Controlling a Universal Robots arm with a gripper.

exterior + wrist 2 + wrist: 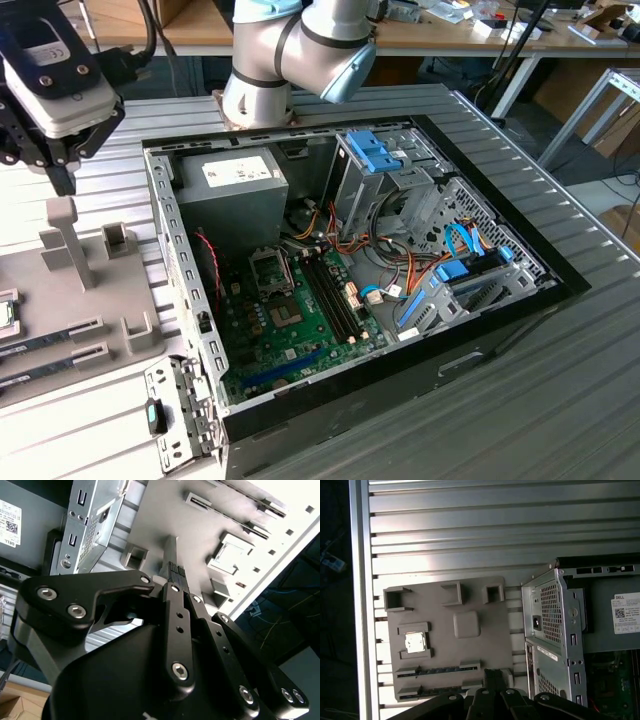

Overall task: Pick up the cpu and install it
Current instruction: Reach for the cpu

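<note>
The cpu (415, 642) is a small silvery square lying in a raised holder on the grey fixture plate (470, 650). It also shows in the second wrist view as the cpu (228, 554) and at the exterior view's left edge as the cpu (5, 313). My gripper (62, 180) hangs above the plate, well apart from the chip. Its black fingertips (493, 676) are pressed together with nothing between them, and the fingers (174, 575) look the same in the second wrist view. The silvery socket frame (270, 270) sits on the green motherboard inside the open case.
Two long memory sticks (437, 670) lie in slots on the plate beside the chip. Grey posts (62, 235) rise from the plate under the gripper. The open computer case (165, 230) with its metal wall stands to the exterior view's right of the plate. A ribbed metal table (470, 525) lies all around.
</note>
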